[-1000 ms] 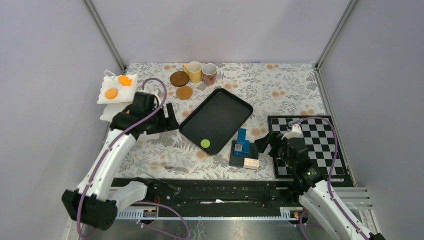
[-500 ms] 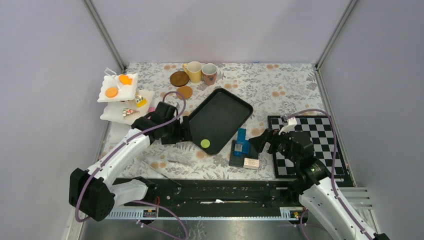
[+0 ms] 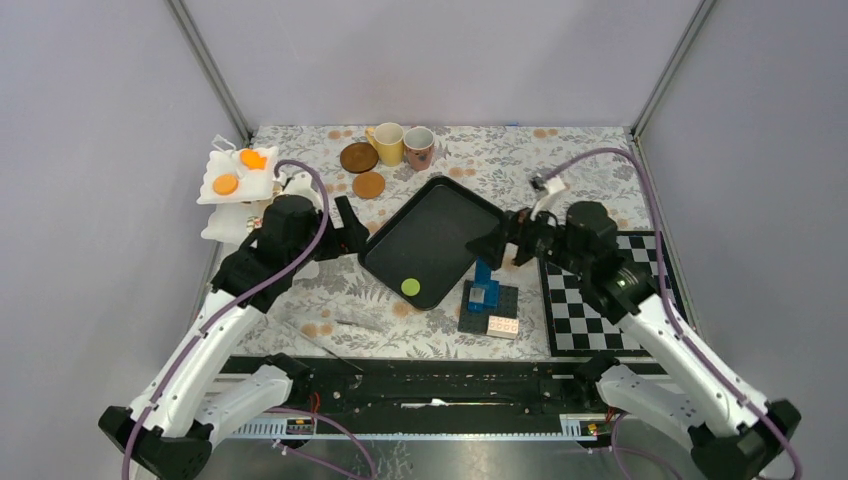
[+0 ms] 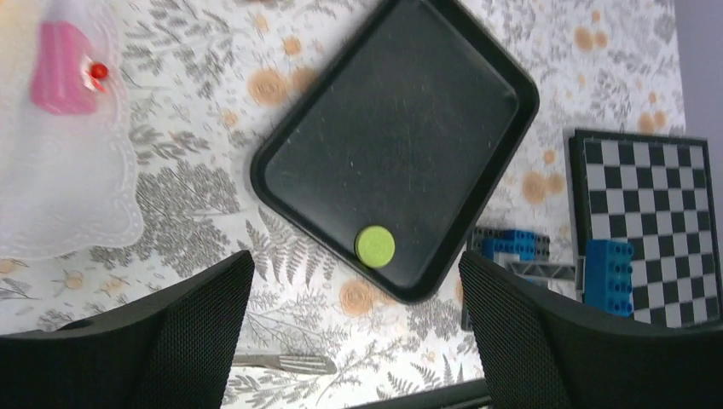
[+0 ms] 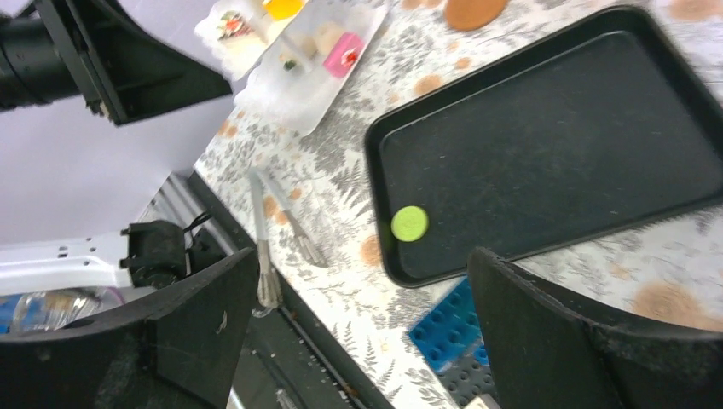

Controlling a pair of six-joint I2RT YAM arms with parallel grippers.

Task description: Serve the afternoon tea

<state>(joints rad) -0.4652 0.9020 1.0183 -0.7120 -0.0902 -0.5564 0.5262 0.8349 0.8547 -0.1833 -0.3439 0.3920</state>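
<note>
From above, the black tray (image 3: 440, 225) lies slanted in the middle of the table, with one green cookie (image 3: 410, 287) near its 6 o'clock corner. The yellow mug (image 3: 388, 142) and the pink mug (image 3: 419, 147) stand side by side at 12 o'clock from the tray, and two brown coasters (image 3: 359, 157) lie near them at about 11. A white stand (image 3: 250, 188) at 9 o'clock holds orange cookies (image 3: 225, 184). The left gripper (image 3: 350, 232) hangs at the tray's left edge and the right gripper (image 3: 495, 240) at its right edge, just at 12 o'clock from a blue brick stack (image 3: 485, 292). In the left wrist view the fingers (image 4: 170, 332) are wide apart with nothing between them. The green cookie sits on the tray below, and a pink cake (image 4: 61, 68) lies on the white stand at 10 o'clock. In the right wrist view the jaws are wide apart and empty too, with the tray and green cookie below and the metal tongs (image 5: 264, 247) at 9 o'clock from the cookie.
</note>
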